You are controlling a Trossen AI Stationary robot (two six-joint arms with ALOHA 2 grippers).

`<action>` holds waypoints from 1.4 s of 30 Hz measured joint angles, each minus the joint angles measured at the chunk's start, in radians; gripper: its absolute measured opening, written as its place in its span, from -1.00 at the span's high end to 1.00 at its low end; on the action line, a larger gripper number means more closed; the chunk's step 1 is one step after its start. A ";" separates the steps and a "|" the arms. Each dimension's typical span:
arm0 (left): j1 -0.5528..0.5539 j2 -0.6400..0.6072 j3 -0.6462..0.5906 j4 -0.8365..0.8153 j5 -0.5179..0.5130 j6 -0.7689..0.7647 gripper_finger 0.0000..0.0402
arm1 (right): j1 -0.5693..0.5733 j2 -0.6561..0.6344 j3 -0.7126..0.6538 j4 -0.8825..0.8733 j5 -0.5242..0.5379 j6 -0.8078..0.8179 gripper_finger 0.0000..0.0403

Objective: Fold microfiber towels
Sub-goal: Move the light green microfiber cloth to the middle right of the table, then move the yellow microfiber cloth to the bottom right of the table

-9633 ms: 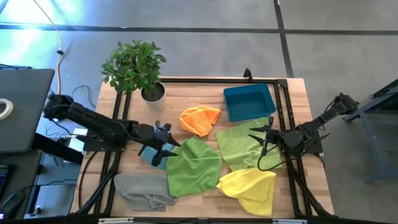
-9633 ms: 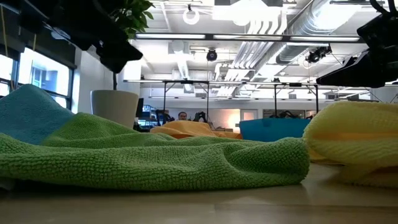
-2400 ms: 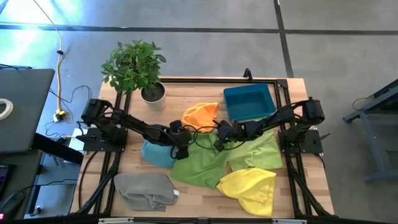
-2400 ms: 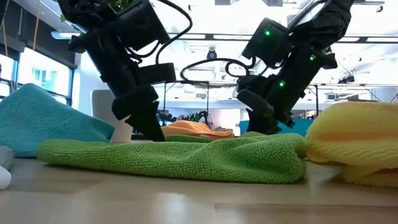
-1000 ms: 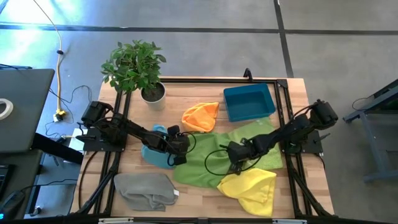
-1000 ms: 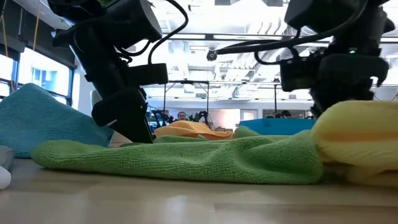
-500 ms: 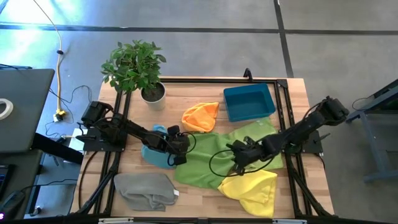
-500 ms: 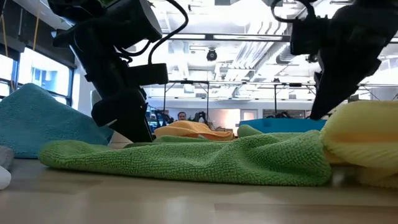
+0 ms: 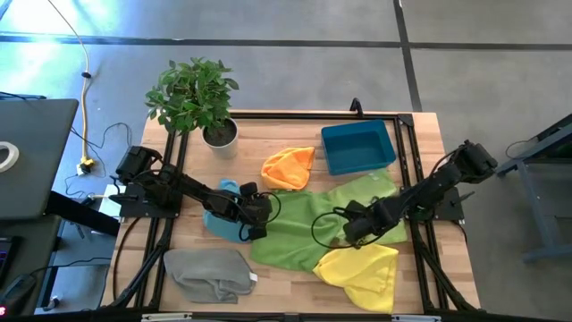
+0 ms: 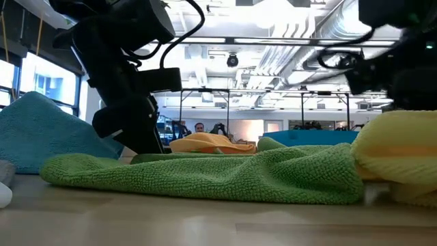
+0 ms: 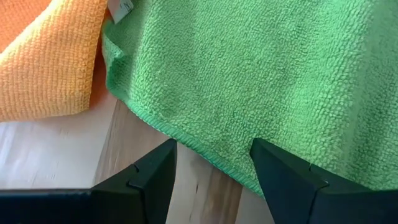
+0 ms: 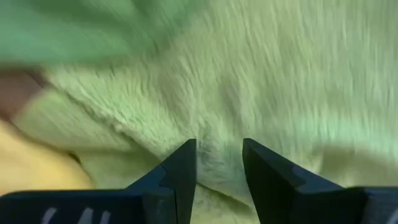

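Observation:
The green towel (image 9: 290, 231) lies spread in the table's middle, its left hem (image 11: 186, 142) on the bare wood. My left gripper (image 9: 255, 215) hangs open over that hem, one finger on each side (image 11: 211, 158); whether it touches the cloth I cannot tell. My right gripper (image 9: 353, 231) points down, open, just over the lime green towel (image 9: 375, 201), which fills its wrist view (image 12: 219, 155). The yellow towel (image 9: 357, 268) lies bunched at the near right. The orange towel (image 9: 288, 167), light blue towel (image 9: 223, 225) and grey towel (image 9: 206, 273) lie around them.
A blue plastic bin (image 9: 357, 146) stands at the far right and a potted plant (image 9: 192, 94) at the far left corner. The black frame rails (image 9: 407, 134) run along the table's edges. Bare wood (image 9: 286, 291) shows along the near edge.
My right gripper has moved a little toward the table's near edge, still over the lime green towel. It has come down and rolled about its own axis. The green towel lies further right than before, and more of the light blue towel shows.

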 joint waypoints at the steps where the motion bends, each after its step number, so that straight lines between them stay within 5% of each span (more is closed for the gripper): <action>1: 0.000 0.000 0.000 0.000 0.000 0.000 -0.01 | 0.000 0.000 0.000 -0.032 -0.034 0.019 0.38; 13: -0.001 0.000 0.000 0.000 -0.017 0.000 -0.01 | 0.038 0.000 0.002 -0.418 -0.385 0.221 0.38; 17: -0.001 0.000 0.000 0.002 -0.019 0.000 -0.01 | 0.048 0.000 0.070 -0.481 -0.386 0.244 0.38; 22: -0.001 0.001 0.000 0.002 -0.023 0.000 -0.01 | 0.048 -0.001 0.251 -0.547 -0.234 0.273 0.38; 27: -0.001 0.001 0.000 0.005 -0.026 -0.008 -0.01 | 0.078 -0.002 0.381 -0.326 0.126 0.295 0.38; 30: -0.001 0.001 0.000 0.004 -0.026 -0.018 -0.01 | 0.105 -0.002 0.377 -0.090 0.252 0.236 0.38; 36: -0.001 0.001 -0.001 0.006 -0.027 -0.011 -0.01 | 0.151 0.093 0.341 0.209 0.241 0.183 0.38; 42: -0.001 0.001 -0.002 0.013 -0.030 -0.006 -0.01 | 0.183 0.249 0.341 0.300 0.019 0.179 0.38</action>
